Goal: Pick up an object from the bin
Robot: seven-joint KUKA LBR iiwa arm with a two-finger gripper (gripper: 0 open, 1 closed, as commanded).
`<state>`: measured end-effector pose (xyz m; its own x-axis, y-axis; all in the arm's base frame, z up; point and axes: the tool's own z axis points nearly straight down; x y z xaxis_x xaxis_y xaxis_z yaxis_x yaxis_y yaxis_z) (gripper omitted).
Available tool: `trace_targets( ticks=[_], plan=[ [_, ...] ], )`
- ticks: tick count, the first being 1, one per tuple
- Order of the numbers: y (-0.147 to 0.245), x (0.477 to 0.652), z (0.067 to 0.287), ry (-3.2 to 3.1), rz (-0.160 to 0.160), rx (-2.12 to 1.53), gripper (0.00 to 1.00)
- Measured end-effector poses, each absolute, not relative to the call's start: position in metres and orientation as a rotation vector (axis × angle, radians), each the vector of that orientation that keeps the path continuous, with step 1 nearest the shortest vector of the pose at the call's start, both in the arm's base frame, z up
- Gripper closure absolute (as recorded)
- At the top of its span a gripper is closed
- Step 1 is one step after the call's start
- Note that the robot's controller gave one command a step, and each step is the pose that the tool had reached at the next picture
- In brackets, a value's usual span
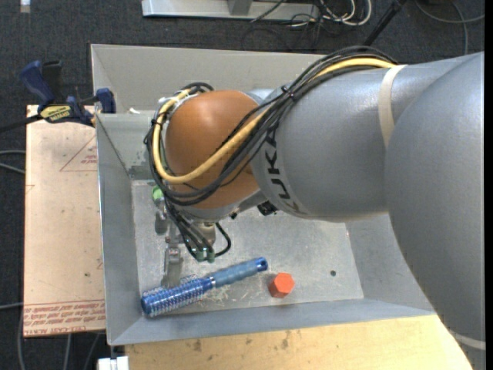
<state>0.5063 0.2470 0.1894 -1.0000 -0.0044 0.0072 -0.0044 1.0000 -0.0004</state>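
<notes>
From my remote station, I see the grey arm (370, 145) reaching in from the right across the grey metal bin (115, 206), its orange wrist cover (204, 141) wrapped in black and yellow cables. Beneath the cover the end effector (173, 257) hangs low over the left of the bin floor; I cannot tell whether it is released or clenched. A blue brush (202, 286) lies just in front of it along the near edge, bristles left. A small orange piece (281, 284) sits near the handle tip.
</notes>
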Motion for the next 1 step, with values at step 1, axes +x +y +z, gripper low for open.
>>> trace_targets(
  ticks=[1],
  plan=[
    [0.1844,0.4855,0.1036,-3.132,0.007,-0.017,0.00]
  ],
)
